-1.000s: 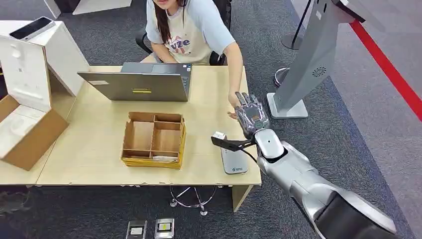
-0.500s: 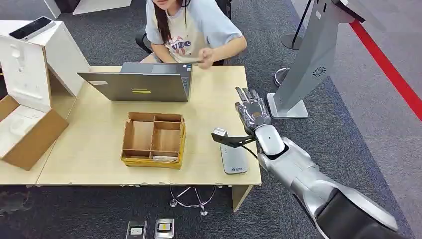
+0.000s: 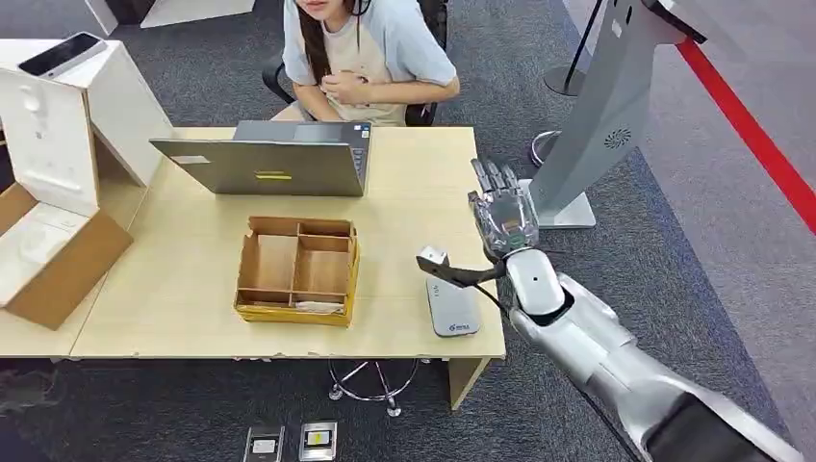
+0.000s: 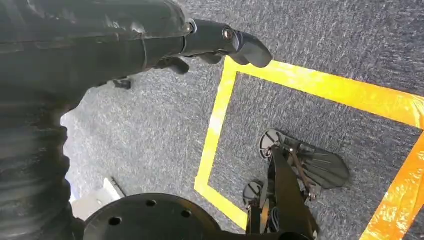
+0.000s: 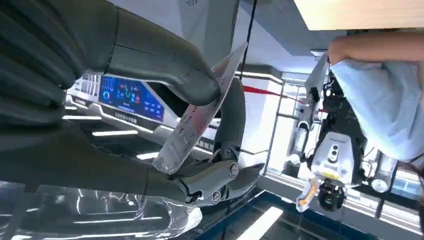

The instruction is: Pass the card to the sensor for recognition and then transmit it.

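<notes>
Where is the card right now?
The card is pinched in the right hand, raised over the table's right edge beyond the grey sensor.

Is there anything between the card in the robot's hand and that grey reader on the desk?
Nothing visible. The right hand pinches the card over the table edge, and just bare tabletop lies between it and the grey sensor near the front corner.
</notes>
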Motion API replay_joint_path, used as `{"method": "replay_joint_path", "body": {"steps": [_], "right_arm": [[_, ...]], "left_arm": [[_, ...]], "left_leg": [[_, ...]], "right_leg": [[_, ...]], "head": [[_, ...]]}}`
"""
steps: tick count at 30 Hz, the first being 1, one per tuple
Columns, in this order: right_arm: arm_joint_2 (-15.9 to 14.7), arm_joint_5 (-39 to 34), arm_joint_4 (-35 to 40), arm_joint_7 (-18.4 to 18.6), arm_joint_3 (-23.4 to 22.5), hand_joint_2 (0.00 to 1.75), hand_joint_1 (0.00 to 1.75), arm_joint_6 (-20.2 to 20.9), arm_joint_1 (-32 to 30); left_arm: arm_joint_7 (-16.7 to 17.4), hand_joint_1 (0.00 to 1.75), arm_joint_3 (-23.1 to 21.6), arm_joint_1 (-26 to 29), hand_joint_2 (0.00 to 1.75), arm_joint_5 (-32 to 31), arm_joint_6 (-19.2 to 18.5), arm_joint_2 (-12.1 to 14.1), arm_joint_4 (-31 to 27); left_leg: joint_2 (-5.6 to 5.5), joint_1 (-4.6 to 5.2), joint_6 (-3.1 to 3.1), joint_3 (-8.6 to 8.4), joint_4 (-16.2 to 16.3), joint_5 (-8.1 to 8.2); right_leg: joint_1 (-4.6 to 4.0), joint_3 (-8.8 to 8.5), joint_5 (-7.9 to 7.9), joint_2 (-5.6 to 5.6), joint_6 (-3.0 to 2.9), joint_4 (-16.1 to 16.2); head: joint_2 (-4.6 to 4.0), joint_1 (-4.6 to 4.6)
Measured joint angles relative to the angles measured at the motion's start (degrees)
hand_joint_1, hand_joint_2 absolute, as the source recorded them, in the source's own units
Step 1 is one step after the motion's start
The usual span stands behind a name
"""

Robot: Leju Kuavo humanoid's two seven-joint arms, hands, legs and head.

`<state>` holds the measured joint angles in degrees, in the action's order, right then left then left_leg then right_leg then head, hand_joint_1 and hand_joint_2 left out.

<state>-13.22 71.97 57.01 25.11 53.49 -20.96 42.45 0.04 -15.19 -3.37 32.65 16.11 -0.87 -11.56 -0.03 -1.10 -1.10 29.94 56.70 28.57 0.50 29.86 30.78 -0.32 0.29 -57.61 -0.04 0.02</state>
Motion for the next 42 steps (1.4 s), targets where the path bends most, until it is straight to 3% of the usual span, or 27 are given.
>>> {"method": "replay_joint_path", "body": {"steps": [10,19,27,42], "right_arm": [[-6.7,1.9,21.2,2.7,-6.4,1.75,1.75,3.0,-11.8],[-7.5,1.5,32.0,1.6,-8.6,1.75,1.75,3.1,-19.7],[-6.7,-1.3,34.3,-0.5,-8.6,1.75,1.75,2.9,-24.1],[-1.4,-6.0,31.0,-5.2,-7.5,1.75,1.75,0.7,-25.5]], "left_arm": [[0.0,0.0,0.0,0.0,1.75,2.0,0.4,0.0,0.0],[0.0,0.0,0.0,0.0,1.75,2.8,0.6,0.0,0.0],[0.0,0.0,0.0,-0.1,1.75,2.1,-0.4,0.0,0.0],[0.0,0.0,-1.9,-0.2,1.75,1.7,-1.4,0.0,0.0]], "left_leg": [[0.01,-0.01,0.0,-0.01,0.0,0.0],[0.0,-0.01,0.0,0.01,0.0,0.0],[0.01,0.0,0.0,0.01,0.0,0.0],[0.01,-0.01,0.0,0.04,0.0,0.0]], "right_leg": [[-0.01,0.0,0.0,0.0,0.0,0.0],[-0.01,0.0,0.0,-0.01,0.0,0.0],[0.0,-0.01,0.0,0.0,0.0,0.0],[-0.01,-0.01,0.0,0.0,0.0,0.0]], "head": [[0.0,-0.02],[0.0,0.0],[0.0,0.0],[0.0,0.0]]}}
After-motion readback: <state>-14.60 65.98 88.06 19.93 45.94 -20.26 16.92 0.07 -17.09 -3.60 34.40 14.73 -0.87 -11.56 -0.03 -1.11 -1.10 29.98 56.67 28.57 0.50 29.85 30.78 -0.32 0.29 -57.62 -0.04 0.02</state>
